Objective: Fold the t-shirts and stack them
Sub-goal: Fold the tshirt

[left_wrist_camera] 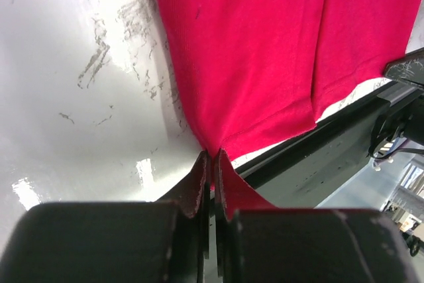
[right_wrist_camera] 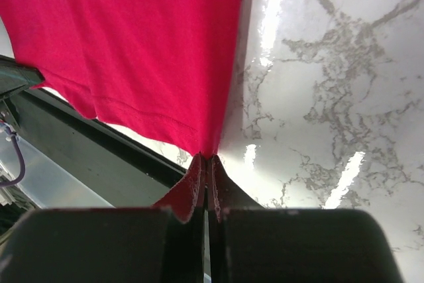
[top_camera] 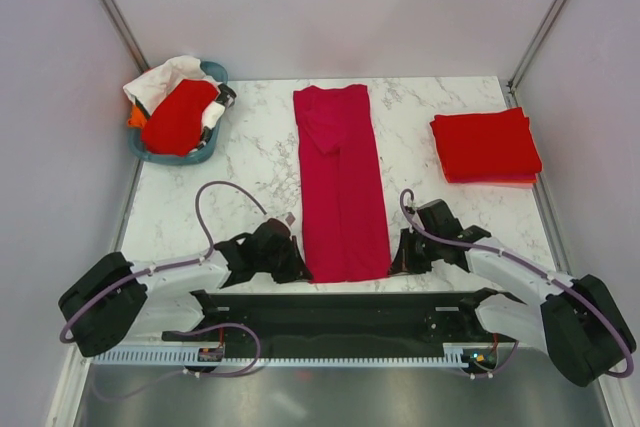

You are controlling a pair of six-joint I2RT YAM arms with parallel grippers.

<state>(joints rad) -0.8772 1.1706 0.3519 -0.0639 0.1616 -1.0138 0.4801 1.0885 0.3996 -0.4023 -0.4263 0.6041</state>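
Observation:
A crimson-pink t-shirt [top_camera: 340,187], folded into a long narrow strip, lies down the middle of the marble table. My left gripper [top_camera: 297,269] is shut on its near left corner [left_wrist_camera: 211,145]. My right gripper [top_camera: 393,265] is shut on its near right corner [right_wrist_camera: 209,150]. Both corners are pinched at table level near the front edge. A stack of folded bright red t-shirts [top_camera: 485,146] lies at the back right. Another red t-shirt [top_camera: 178,117] lies crumpled in the teal basket [top_camera: 208,154] at the back left.
The basket also holds white and orange cloth [top_camera: 160,80]. A black rail [top_camera: 340,312] runs along the table's front edge, just in front of both grippers. Purple walls close in the sides and back.

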